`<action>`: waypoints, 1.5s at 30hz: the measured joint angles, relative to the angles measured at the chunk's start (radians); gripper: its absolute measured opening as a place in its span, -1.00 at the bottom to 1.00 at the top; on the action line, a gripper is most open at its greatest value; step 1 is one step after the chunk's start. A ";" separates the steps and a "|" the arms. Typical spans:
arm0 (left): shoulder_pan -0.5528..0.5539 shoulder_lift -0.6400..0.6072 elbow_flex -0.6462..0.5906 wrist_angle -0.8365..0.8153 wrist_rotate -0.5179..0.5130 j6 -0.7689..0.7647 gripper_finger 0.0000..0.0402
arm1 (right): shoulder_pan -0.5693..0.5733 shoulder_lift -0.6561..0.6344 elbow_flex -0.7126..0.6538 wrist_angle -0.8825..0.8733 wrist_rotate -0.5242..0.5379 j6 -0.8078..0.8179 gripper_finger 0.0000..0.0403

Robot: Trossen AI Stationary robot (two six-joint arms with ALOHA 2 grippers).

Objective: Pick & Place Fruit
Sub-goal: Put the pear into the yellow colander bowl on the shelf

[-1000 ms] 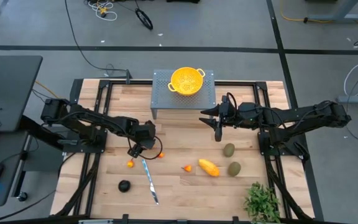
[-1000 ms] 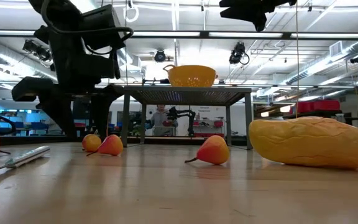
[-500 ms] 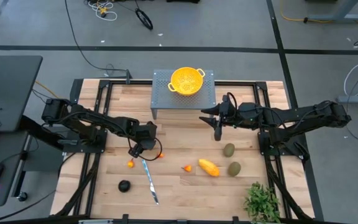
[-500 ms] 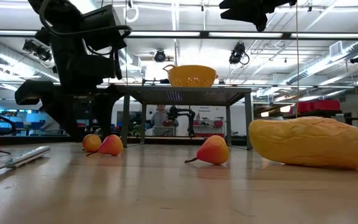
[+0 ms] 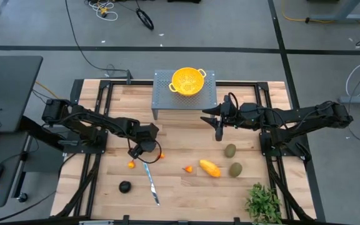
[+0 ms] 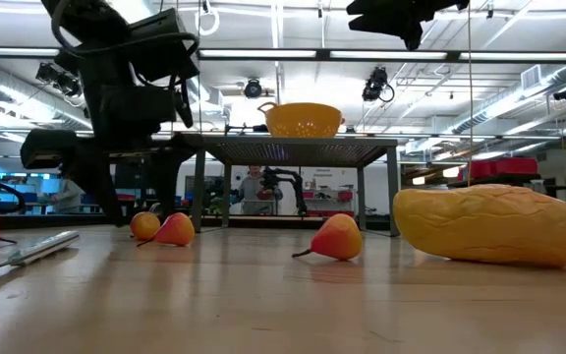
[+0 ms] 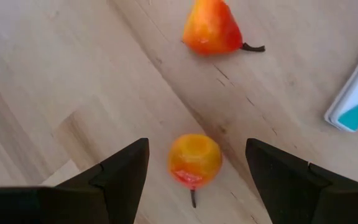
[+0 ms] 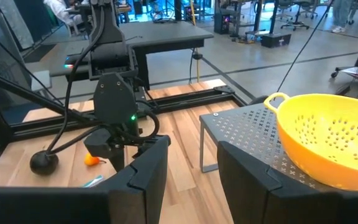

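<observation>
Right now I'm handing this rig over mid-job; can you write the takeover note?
Left gripper: open, low over a small orange-red fruit that sits between its fingers, not gripped.
Right gripper: waits raised beside the grey perforated stand, holding nothing.
On the wooden table: more small orange-red pieces, a yellow-orange oblong fruit, two olive-green ovals, a dark round fruit.
Done: nothing visibly placed; the yellow colander on the stand looks empty.
Left: probably close on the fruit, then move every piece.
</observation>
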 joint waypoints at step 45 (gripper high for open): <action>0.003 0.000 -0.017 0.008 -0.003 -0.065 0.37 | 0.000 0.000 0.000 0.000 0.025 0.000 -0.26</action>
